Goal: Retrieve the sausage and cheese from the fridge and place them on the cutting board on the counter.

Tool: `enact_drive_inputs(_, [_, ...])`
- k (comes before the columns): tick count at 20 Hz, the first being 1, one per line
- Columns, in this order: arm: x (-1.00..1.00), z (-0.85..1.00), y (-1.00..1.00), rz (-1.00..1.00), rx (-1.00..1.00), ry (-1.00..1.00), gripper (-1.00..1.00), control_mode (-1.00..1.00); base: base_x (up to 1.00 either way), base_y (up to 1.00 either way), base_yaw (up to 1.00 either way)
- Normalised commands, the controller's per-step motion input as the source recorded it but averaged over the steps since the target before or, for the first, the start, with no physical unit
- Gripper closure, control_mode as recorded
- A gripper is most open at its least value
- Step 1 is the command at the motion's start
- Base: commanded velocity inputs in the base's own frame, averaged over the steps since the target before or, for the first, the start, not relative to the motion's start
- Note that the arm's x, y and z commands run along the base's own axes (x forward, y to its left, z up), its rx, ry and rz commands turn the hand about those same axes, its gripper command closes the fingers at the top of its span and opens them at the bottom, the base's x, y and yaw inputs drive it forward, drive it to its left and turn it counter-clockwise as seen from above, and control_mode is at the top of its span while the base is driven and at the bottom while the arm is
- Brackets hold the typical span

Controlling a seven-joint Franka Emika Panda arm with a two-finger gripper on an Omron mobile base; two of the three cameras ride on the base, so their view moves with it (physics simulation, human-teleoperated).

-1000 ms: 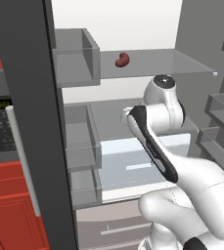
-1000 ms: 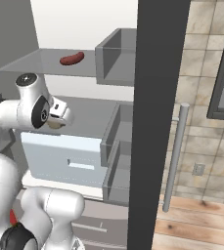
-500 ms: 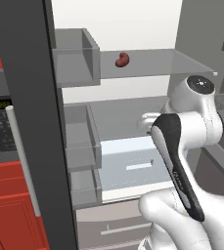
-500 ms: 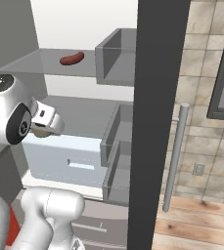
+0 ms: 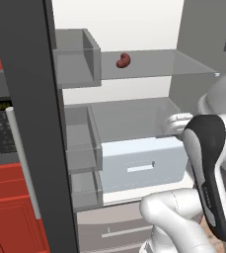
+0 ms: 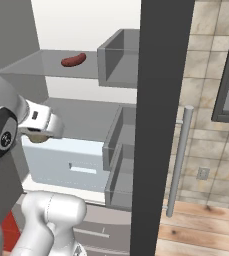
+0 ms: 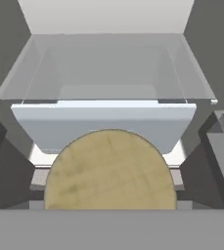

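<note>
The fridge (image 5: 33, 99) stands open. On its upper glass shelf lies the reddish-brown sausage (image 5: 123, 60), also seen in the right base view (image 6: 73, 60). My gripper (image 6: 34, 133) hangs in front of the middle shelf, below and nearer than the sausage, shut on the round tan cheese (image 6: 35, 137). In the hand view the cheese (image 7: 111, 171) sits large at the bottom and hides the fingertips. The white hand (image 5: 176, 123) shows in the left base view. The cutting board and the counter are out of view.
A pale blue crisper drawer (image 5: 144, 163) sits under the middle shelf. Grey door bins (image 5: 77, 59) line the open left door and others (image 6: 118, 65) the right door. A microwave (image 5: 1, 128) in red cabinets (image 5: 11, 207) stands at the left. The door's bar handle (image 6: 178, 160) hangs at the right.
The arm has drawn back out of the fridge with the cheese in the gripper, swinging rightward in the left base view. The sausage has stayed on its shelf.
</note>
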Motion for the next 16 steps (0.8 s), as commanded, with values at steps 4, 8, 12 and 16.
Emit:
enact_drive_inputs(4, [-0.2,0.0,-0.07,0.21,0.02,0.0,1.0,-1.0,0.0,0.0,0.0])
enact_drive_inputs(8, [-0.22,0.0,0.03,0.16,0.0,0.0,1.0,-1.0,0.0,0.0,0.0])
enact_drive_inputs(12, [-0.45,0.0,0.06,-0.01,0.0,-0.11,1.0,-1.0,0.0,0.0,0.0])
enact_drive_inputs(16, [-0.46,0.0,0.0,-0.19,0.0,-0.06,1.0,-1.0,0.0,0.0,0.0])
